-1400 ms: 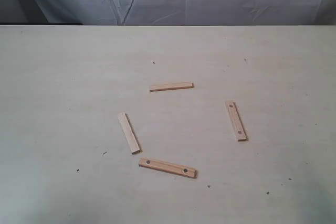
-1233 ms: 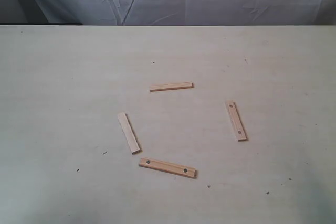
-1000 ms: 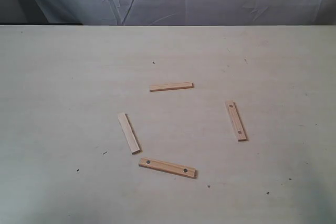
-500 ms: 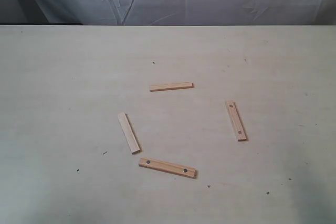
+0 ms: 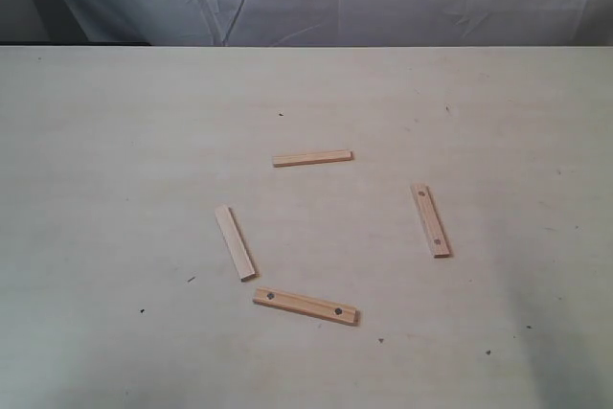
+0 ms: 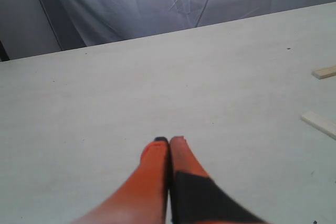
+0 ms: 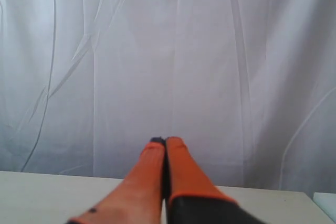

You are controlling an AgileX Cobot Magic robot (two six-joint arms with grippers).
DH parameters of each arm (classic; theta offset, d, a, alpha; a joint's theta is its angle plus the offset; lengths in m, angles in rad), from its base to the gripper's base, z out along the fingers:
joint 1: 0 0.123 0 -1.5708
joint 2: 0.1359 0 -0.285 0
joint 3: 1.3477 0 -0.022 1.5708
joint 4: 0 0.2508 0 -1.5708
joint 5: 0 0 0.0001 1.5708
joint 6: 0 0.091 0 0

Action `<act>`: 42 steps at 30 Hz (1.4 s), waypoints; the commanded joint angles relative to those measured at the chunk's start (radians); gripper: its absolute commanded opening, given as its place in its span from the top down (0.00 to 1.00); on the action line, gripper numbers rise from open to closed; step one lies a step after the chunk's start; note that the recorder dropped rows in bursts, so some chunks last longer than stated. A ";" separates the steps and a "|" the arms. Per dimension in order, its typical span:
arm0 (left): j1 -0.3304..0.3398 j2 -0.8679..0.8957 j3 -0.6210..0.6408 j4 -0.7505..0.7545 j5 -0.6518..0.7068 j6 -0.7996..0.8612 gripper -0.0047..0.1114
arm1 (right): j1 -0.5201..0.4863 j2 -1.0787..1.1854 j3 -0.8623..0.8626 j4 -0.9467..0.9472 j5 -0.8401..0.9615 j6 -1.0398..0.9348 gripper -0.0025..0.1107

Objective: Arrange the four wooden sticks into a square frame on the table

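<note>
Both the left gripper (image 6: 169,141) and the right gripper (image 7: 165,141) are pinched closed, empty. On the table (image 5: 115,141) the near holed stick (image 5: 306,306) lies loose. Just beyond its left end lies a plain stick (image 5: 235,242), beyond its right end another holed stick (image 5: 431,220), and farthest off the fourth stick (image 5: 312,158). None of them touch.

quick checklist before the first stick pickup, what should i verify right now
1. All four sticks lie flat on the table: ok. They are the far stick, left stick, near stick and right stick.
2. No stick stacked on another: ok.
3. Square closed at the corners: not ok, every corner shows a gap.
4. Left jaws open for a grasp: not ok, shut and empty.
5. Right jaws open and aimed at the table: not ok, shut and facing the white curtain.
6. Arms clear of the sticks: ok, no arm shows in the exterior view.
</note>
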 commanded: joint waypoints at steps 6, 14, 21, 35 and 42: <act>0.002 -0.006 0.004 0.001 -0.004 -0.001 0.96 | -0.002 0.002 0.002 0.021 -0.017 -0.004 0.98; 0.002 -0.006 0.004 0.001 -0.004 -0.001 0.96 | -0.002 0.270 -0.234 0.037 0.267 -0.004 0.99; 0.002 -0.006 0.004 0.001 -0.003 -0.001 0.96 | -0.002 0.607 -0.459 0.052 0.493 -0.004 0.99; 0.002 -0.006 0.004 0.001 -0.003 -0.001 0.96 | -0.002 0.994 -0.520 0.239 0.446 -0.010 0.99; 0.002 -0.006 0.004 0.001 -0.003 -0.001 0.96 | 0.073 1.183 -0.668 0.254 0.596 -0.031 0.99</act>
